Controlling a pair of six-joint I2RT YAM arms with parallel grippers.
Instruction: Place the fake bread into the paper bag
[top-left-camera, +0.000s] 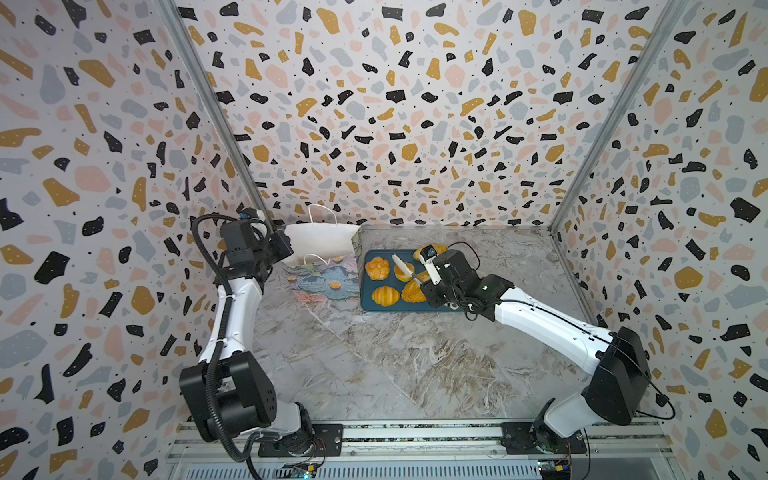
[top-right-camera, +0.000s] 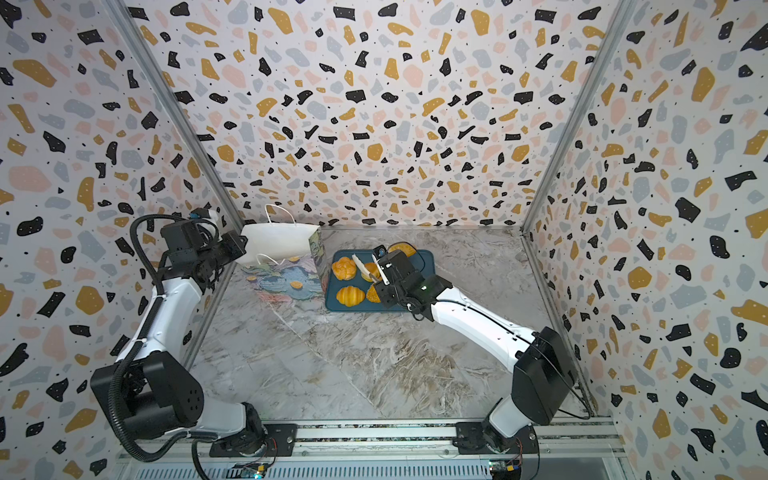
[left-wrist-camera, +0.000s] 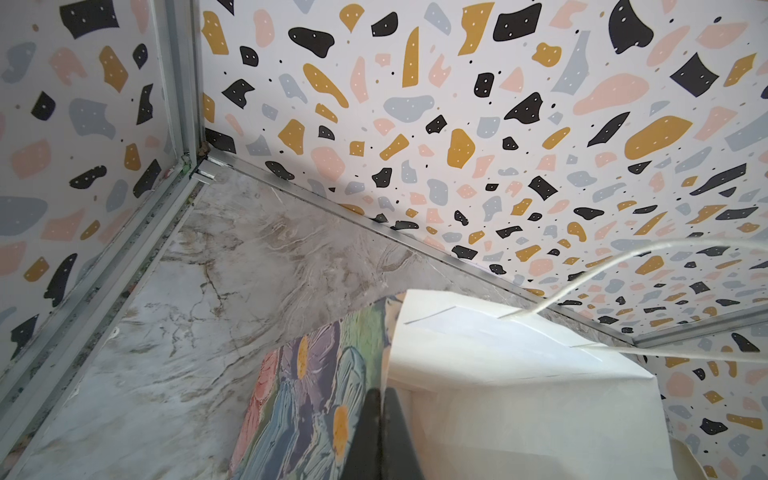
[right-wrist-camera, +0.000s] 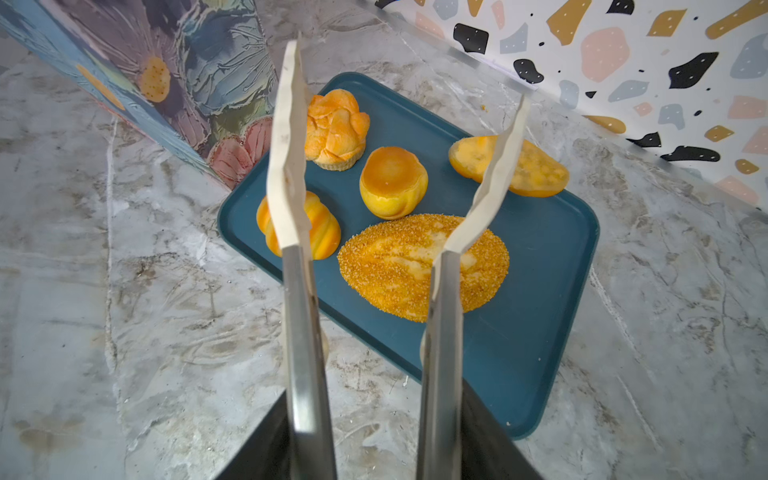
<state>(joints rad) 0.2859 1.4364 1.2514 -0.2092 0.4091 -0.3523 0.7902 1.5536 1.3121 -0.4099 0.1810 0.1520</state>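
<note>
Right tool (right-wrist-camera: 374, 449) is clamped on a pair of metal tongs (right-wrist-camera: 286, 187), whose white tips are spread wide with nothing between them, hanging over the dark blue tray (right-wrist-camera: 540, 270). Fake bread (top-left-camera: 385, 296) lies on that tray at mid-frame: knotted roll (right-wrist-camera: 336, 129), round bun (right-wrist-camera: 392, 180), ridged roll (right-wrist-camera: 326, 235), seeded oval loaf (right-wrist-camera: 386, 266) and long roll (right-wrist-camera: 536, 170). Just left of the tray in both top views, the paper bag (top-left-camera: 320, 241) stands open-mouthed on the marble worktop (top-left-camera: 374, 365). Left tool (left-wrist-camera: 380, 415) is pinched tight on its rim.
</note>
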